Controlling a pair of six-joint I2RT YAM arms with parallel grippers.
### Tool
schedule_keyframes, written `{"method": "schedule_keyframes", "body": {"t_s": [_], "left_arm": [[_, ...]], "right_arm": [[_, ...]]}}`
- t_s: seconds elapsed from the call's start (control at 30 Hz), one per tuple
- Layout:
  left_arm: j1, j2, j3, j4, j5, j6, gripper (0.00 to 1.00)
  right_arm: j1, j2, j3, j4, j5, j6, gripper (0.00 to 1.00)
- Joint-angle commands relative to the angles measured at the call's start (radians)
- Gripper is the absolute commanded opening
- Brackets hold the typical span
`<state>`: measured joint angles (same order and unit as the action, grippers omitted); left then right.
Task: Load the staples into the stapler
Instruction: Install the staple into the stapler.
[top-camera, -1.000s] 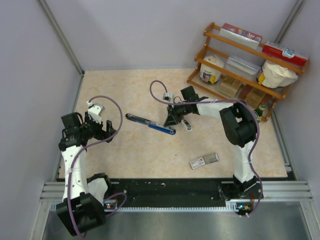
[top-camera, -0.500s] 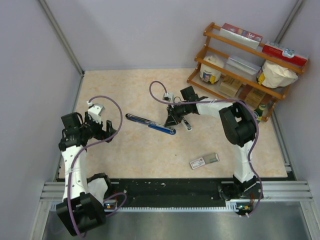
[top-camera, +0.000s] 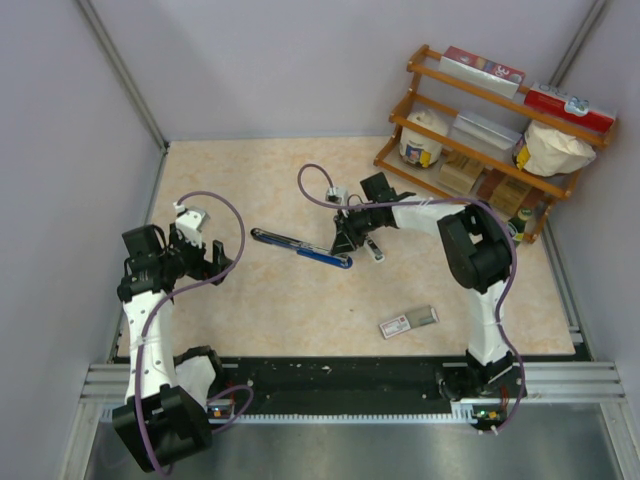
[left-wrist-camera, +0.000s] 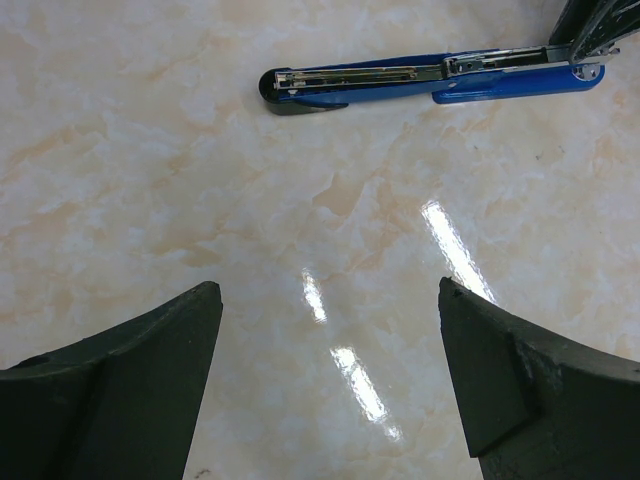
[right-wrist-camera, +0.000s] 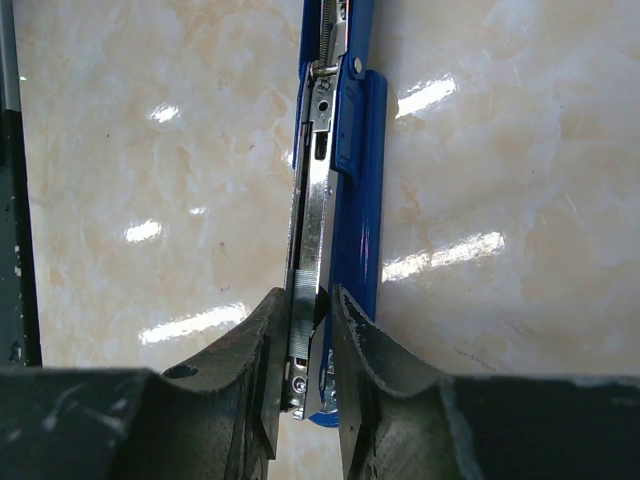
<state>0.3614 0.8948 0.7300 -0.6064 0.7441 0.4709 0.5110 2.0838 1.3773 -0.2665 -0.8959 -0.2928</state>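
Note:
The blue stapler (top-camera: 322, 255) lies opened out flat at mid-table, its dark metal arm (right-wrist-camera: 318, 190) beside the blue cover (right-wrist-camera: 362, 200). My right gripper (top-camera: 345, 240) is down over the stapler's right end. In the right wrist view its jaws (right-wrist-camera: 308, 295) stand narrow around a short ribbed strip of staples (right-wrist-camera: 302, 312) that sits in the end of the metal arm's channel. The left pad lies against the strip. My left gripper (left-wrist-camera: 330, 290) hangs open over bare table, to the left of the stapler (left-wrist-camera: 400, 78), with nothing between its fingers.
The red-and-white staple box (top-camera: 408, 321), its grey tray slid out, lies near the front right. A small black-and-white object (top-camera: 372, 248) lies just right of the right gripper. A wooden shelf (top-camera: 490, 130) with jars and boxes fills the back right corner.

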Motion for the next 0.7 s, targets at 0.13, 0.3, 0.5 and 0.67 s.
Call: {"method": "schedule_keyframes", "body": {"t_s": [0.13,0.3,0.5,0.67], "left_arm": [[0.01,-0.016,0.0,0.016,0.028,0.009,0.93],[0.01,-0.014,0.0,0.014,0.029,0.011,0.93],[0.01,-0.01,0.002,0.014,0.031,0.011,0.93],[0.008,-0.008,0.02,0.011,0.032,-0.009,0.93]], "right_arm": [[-0.014,-0.028,0.048,-0.043,0.012,-0.045,0.27],[-0.014,-0.063,0.048,-0.045,0.018,-0.049,0.33],[-0.012,-0.106,0.043,-0.045,0.078,-0.077,0.39],[-0.014,-0.136,0.029,-0.046,0.124,-0.095,0.41]]}}
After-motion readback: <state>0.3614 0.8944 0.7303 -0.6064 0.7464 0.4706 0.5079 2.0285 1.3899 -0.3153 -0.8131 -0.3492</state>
